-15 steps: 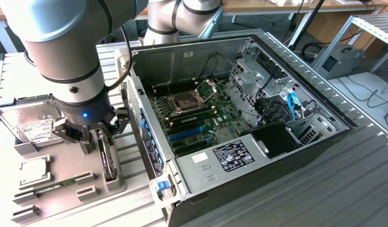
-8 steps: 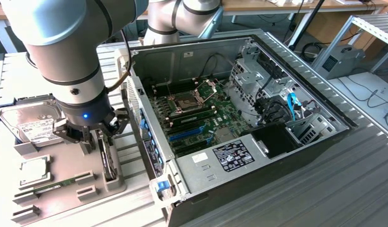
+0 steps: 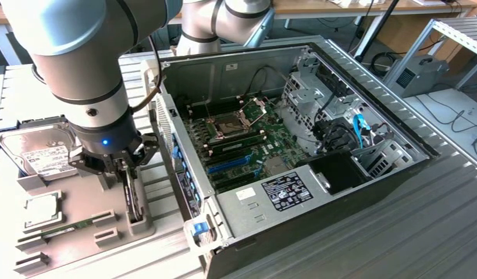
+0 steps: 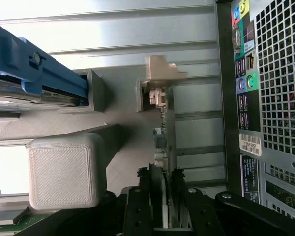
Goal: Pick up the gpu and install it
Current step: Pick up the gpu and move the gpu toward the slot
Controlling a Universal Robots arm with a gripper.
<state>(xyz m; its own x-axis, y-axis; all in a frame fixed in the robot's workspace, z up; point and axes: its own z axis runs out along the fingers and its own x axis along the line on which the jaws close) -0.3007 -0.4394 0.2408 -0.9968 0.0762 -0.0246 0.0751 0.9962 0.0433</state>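
— Surface first: ribbed grey metal table (image 3: 424,226), open computer case (image 3: 258,232) lying on it, motherboard (image 3: 250,142) facing up. Beside the case, toward the exterior view's left, a grey printed holder tray (image 3: 83,244).
— And the room?
— Desks along the back, loose cables (image 3: 456,119) on a pale surface, a metal rack (image 3: 448,35) at the exterior view's right.
— Anything hidden or cut off?
— Hard drive (image 3: 38,154) partly behind the arm (image 3: 83,58). RAM stick (image 3: 64,228) lying low in its tray slot. From outside, much of the gpu (image 3: 132,200) masked by the gripper (image 3: 124,170); fan side hard to make out.
— Where exactly, the gpu?
— Standing on edge in its own slot of the tray, just beside the case's rear wall, not yet lifted.
— Fingers?
— Drawn in from both sides: black fingers (image 4: 146,189) pressed against the two faces of the card's upper edge, pinching it between them.
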